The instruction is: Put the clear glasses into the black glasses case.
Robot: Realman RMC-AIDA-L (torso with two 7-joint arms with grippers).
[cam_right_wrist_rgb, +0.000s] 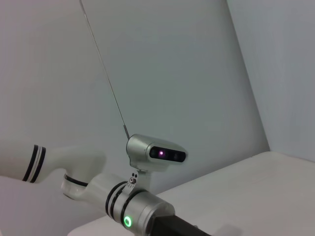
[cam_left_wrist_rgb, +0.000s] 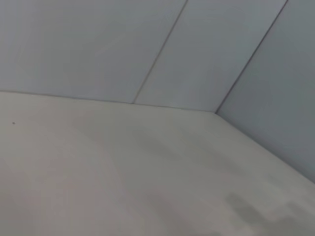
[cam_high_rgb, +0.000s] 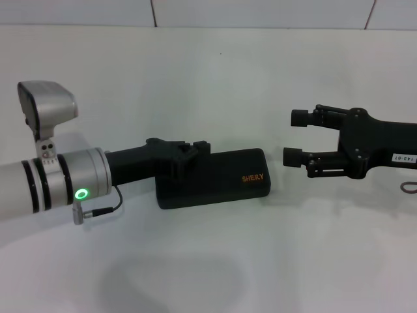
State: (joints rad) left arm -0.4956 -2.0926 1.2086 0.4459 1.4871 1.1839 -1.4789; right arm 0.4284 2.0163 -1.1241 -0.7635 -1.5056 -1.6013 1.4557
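Observation:
The black glasses case (cam_high_rgb: 225,179) lies on the white table (cam_high_rgb: 208,261) with its lid down and the orange lettering facing up. My left gripper (cam_high_rgb: 194,151) reaches in from the left and sits over the case's left end, touching or just above it. My right gripper (cam_high_rgb: 294,137) hovers a little to the right of the case, open, with nothing between its fingers. The clear glasses are out of view. The left wrist view holds only bare table and wall. In the right wrist view the left arm's wrist camera (cam_right_wrist_rgb: 156,153) shows.
White wall panels (cam_high_rgb: 260,12) close off the table at the back. A thin grey cable loop (cam_high_rgb: 409,188) lies at the right edge, below the right arm.

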